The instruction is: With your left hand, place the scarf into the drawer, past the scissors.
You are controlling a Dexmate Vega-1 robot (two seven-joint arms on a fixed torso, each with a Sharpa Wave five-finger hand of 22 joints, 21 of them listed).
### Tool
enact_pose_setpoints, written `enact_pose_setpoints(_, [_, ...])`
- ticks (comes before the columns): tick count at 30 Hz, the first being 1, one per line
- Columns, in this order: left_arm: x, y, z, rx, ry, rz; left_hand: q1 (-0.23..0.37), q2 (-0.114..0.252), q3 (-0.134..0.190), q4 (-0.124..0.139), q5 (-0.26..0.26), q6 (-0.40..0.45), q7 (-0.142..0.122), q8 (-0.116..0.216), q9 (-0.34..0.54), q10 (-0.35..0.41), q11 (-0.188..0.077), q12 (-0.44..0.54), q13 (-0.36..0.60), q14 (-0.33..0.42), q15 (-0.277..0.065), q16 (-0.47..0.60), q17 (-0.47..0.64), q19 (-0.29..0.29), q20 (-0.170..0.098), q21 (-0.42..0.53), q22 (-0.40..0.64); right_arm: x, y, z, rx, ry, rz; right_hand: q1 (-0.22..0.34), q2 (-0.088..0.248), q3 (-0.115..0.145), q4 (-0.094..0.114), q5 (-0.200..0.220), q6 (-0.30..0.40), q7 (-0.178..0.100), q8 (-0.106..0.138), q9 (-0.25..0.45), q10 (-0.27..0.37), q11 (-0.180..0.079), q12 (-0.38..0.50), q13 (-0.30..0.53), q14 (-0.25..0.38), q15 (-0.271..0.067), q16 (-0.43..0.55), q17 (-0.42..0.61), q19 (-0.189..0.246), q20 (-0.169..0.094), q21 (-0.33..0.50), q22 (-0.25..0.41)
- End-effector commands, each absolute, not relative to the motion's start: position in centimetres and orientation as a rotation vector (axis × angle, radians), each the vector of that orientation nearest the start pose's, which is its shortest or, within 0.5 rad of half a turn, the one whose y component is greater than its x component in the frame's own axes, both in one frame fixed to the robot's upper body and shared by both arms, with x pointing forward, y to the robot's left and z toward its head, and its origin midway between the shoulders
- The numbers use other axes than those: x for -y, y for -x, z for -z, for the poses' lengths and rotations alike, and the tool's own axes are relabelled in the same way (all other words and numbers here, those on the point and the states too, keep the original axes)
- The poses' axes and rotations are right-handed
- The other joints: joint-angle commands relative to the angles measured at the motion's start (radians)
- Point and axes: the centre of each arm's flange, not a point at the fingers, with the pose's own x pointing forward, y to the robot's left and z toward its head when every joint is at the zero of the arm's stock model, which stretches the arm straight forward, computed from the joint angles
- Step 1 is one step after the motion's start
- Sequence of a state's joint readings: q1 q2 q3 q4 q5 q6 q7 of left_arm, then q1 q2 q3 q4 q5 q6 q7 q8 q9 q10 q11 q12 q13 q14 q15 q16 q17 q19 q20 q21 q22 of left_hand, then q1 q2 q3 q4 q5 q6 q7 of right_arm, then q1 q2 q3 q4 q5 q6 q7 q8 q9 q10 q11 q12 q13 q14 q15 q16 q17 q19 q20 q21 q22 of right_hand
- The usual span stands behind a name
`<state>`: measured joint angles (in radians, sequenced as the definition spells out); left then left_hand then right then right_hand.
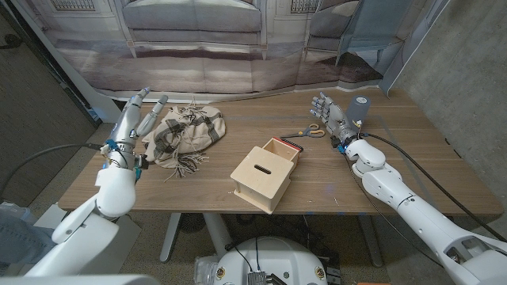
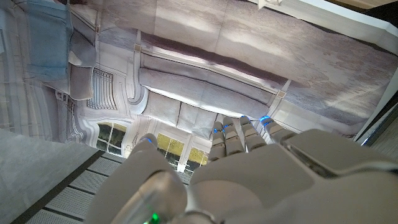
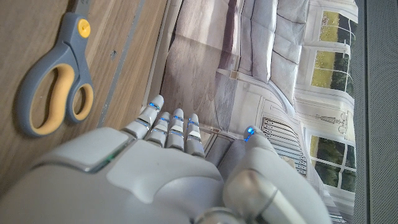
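Observation:
A crumpled beige scarf (image 1: pixel 185 134) with dark stripes and fringe lies on the table's left side. My left hand (image 1: pixel 136 117) stands just left of it, fingers apart and pointing away, holding nothing; its palm (image 2: pixel 249 174) faces the wrist camera. A small wooden box with a pulled-out drawer (image 1: pixel 283 150) sits in the middle. Grey scissors with yellow handles (image 1: pixel 310 132) lie right of the drawer, and their handles (image 3: pixel 56 81) lie beside my right hand (image 3: pixel 168 168). That right hand (image 1: pixel 333 115) stands upright right of the scissors, fingers apart and empty.
The wooden box (image 1: pixel 263 178) has a slot in its top and stands near the table's front edge. A printed backdrop (image 1: pixel 238 47) hangs behind the table (image 1: pixel 380 170). A dark wall (image 1: pixel 467 71) stands to the right.

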<state>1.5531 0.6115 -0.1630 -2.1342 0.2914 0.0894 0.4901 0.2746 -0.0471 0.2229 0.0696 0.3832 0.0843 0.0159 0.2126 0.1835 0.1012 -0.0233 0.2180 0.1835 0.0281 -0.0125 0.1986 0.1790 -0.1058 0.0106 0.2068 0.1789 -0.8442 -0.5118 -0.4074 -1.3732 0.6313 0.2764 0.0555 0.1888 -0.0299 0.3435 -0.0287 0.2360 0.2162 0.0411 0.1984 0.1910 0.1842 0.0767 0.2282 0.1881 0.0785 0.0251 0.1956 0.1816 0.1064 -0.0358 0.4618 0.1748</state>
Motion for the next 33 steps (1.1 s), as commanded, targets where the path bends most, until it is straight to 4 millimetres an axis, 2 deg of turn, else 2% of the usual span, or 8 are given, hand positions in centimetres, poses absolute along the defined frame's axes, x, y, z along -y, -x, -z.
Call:
enact_pose_setpoints(1, [-37.33,-44.57,1.09,0.737,-0.806,-0.559,0.016,0.000,-0.004,0.001,0.004,0.006,-0.006,0.000,0.004,0.000,-0.001,-0.004,0.005,0.005,0.001,-0.003,0.004,-0.002,0.007,-0.001,0.002,25.33,-64.44,2.04,0.617,-0.013,-0.304,0.001,0.008,0.002,-0.005,0.000,0.008,0.001,0.001,0.003,0.009,-0.003,-0.001,0.002,0.013,0.001,-0.003,0.003,0.010,0.001,-0.008,0.001])
enact_pose_setpoints(21, [-37.00,-45.13,0.49,0.668,-0.918,-0.593,0.033,0.000,-0.007,-0.007,0.010,-0.030,-0.023,-0.015,0.005,-0.015,0.006,-0.013,0.006,-0.008,-0.001,-0.010,0.004,-0.011,0.016,-0.005,0.003,25.42,-64.59,2.12,0.622,-0.018,-0.308,0.000,0.009,0.001,-0.007,-0.001,0.010,0.000,0.001,0.003,0.011,0.001,-0.001,0.002,0.012,0.001,-0.004,0.003,0.013,0.002,-0.015,0.001])
enact_pose_setpoints(23, [-37.05,-45.05,0.51,0.670,-0.924,-0.600,0.036,-0.001,-0.007,-0.008,0.011,-0.031,-0.025,-0.015,0.005,-0.016,0.003,-0.013,0.006,-0.008,0.002,-0.010,0.004,-0.010,0.027,-0.005,0.003,25.43,-64.61,2.20,0.625,-0.021,-0.310,0.000,0.010,0.000,-0.007,-0.001,0.010,-0.001,0.001,0.003,0.011,0.001,-0.001,0.002,0.012,0.002,-0.004,0.003,0.013,0.002,-0.016,0.002])
enact_pose_setpoints(33, [-37.24,-45.42,0.32,0.651,-0.944,-0.601,0.043,-0.002,-0.008,-0.012,0.013,-0.038,-0.033,-0.017,0.005,-0.023,0.004,-0.016,0.006,-0.006,0.005,-0.008,0.004,-0.008,0.035,-0.004,0.003,25.24,-64.76,2.61,0.620,-0.022,-0.315,-0.001,0.010,0.000,-0.007,-0.001,0.012,0.000,0.002,0.003,0.010,0.000,-0.002,0.002,0.013,0.000,-0.004,0.003,0.014,0.003,-0.020,0.002])
